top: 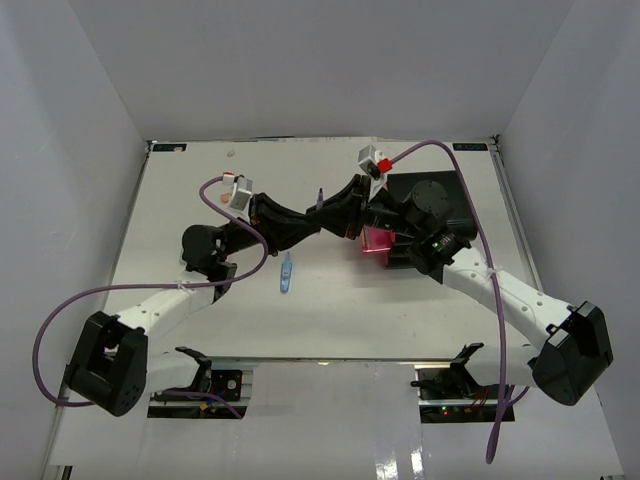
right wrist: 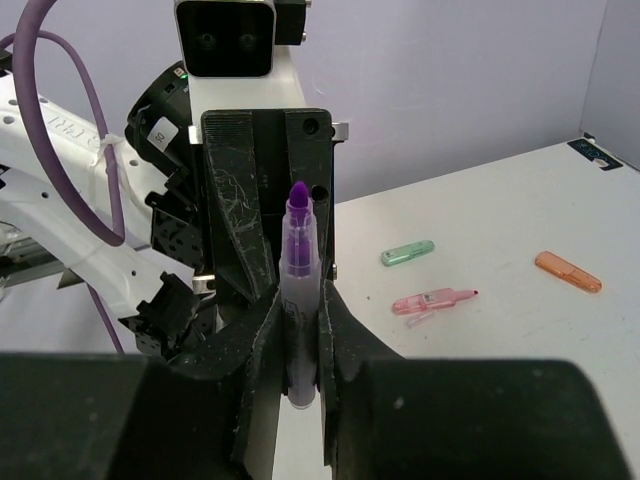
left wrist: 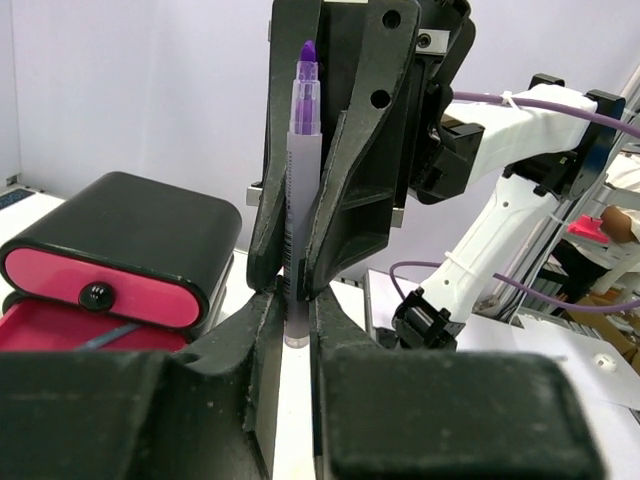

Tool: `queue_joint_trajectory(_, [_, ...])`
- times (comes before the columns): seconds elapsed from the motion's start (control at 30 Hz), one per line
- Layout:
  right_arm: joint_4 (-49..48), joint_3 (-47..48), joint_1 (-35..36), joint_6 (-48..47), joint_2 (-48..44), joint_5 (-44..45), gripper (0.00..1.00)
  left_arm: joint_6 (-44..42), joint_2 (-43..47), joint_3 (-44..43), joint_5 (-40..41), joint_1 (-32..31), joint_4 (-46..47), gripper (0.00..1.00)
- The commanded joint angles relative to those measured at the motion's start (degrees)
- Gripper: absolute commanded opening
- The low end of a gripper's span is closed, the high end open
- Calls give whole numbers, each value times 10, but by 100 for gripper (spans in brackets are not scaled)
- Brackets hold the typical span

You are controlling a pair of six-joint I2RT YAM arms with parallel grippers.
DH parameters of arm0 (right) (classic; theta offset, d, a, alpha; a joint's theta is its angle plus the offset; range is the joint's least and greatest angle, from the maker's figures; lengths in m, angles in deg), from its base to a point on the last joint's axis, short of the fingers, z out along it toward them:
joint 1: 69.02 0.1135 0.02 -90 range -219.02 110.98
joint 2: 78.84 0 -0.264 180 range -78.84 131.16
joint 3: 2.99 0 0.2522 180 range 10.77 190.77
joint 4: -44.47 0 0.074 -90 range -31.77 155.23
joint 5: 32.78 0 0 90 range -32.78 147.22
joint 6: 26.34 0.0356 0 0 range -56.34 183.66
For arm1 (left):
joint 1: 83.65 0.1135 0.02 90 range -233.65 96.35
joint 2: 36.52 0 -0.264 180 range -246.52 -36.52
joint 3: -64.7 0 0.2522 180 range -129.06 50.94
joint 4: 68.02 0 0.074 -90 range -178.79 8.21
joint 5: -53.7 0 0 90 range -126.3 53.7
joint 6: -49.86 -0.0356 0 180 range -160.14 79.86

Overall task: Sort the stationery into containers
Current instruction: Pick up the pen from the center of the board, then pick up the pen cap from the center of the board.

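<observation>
Left gripper (left wrist: 290,305), right gripper (right wrist: 298,305) — both clamp purple marker (left wrist: 303,130).

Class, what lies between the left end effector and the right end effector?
A purple-tipped marker, standing upright, clamped by both the left end effector and the right end effector; both wrist views show it.

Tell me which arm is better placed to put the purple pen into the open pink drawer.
Right. The left gripper and the right gripper are both shut on the purple pen, but the open pink drawer lies just beside the right arm, far from the left arm's base.
</observation>
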Motion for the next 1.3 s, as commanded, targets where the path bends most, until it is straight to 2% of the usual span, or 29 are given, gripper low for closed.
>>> queue_joint_trajectory(0.0, [-10, -6, 3, -20, -22, 3, 8, -21, 19, -1, 8, -5, -44, 25])
queue_joint_trajectory(0.03, [-9, -8, 3, -25, -28, 5, 8, -31, 26, 0, 9, -5, -55, 37])
queue_joint_trajectory(0.13, [3, -10, 2, -40, -36, 17, 8, -54, 43, 5, 15, -5, -101, 59])
queue_joint_trajectory(0.17, [7, -10, 2, -43, -42, 20, 8, -63, 50, 5, 18, -5, -133, 69])
queue_joint_trajectory(0.23, [22, -9, 3, -56, -50, 31, 8, -96, 74, 10, 36, -5, -173, 76])
queue_joint_trajectory(0.27, [27, -8, 2, -61, -52, 34, 8, -108, 84, 11, 47, -5, -218, 84])
queue_joint_trajectory(0.33, [53, -7, 2, -70, -61, 45, 8, -134, 106, 9, 84, -5, -271, 89])
queue_joint_trajectory(0.37, [65, -6, 1, -84, -64, 60, 8, -164, 129, 6, 125, -4, -342, 94])
queue_joint_trajectory(0.4, [76, -7, 0, -92, -69, 70, 8, -180, 140, 0, 126, -4, -382, 96])
queue_joint_trajectory(0.43, [102, -8, 0, -101, -79, 80, 8, -195, 149, -15, 184, -4, -429, 97])
queue_joint_trajectory(0.47, [115, -9, -1, -116, -84, 93, 8, -216, 163, -26, 220, -3, -521, 98])
queue_joint_trajectory(0.5, [128, -10, -3, -123, -89, 119, 8, -222, 166, -35, 259, -3, -563, 98])
queue_joint_trajectory(0.53, [142, -11, -3, -130, -99, 132, 8, -224, 169, -53, 337, -2, -605, 98])
queue_joint_trajectory(0.57, [163, -14, -3, -135, -103, 144, 8, -224, 169, -62, 372, 1, -679, 98])
queue_joint_trajectory(0.63, [179, -24, -3, -148, -119, 169, 8, -212, 158, -77, 425, 3, -750, 98])
queue_joint_trajectory(0.67, [188, -29, -4, -149, -124, 175, 8, -200, 151, -92, 480, 6, -809, 98])
queue_joint_trajectory(0.77, [203, -47, -5, -154, -140, 189, 8, -151, 91, -108, 566, 17, -890, 95])
queue_joint_trajectory(0.87, [213, -66, -5, -159, -157, 197, 8, -132, 44, -117, 595, 47, -932, 91])
queue_joint_trajectory(1.03, [230, -91, -6, -176, -195, 218, 8, -140, -48, -125, 605, 87, -919, 88])
queue_joint_trajectory(1.27, [240, -123, -8, -186, -227, 230, 8, -150, -139, -175, 629, 115, -938, 76])
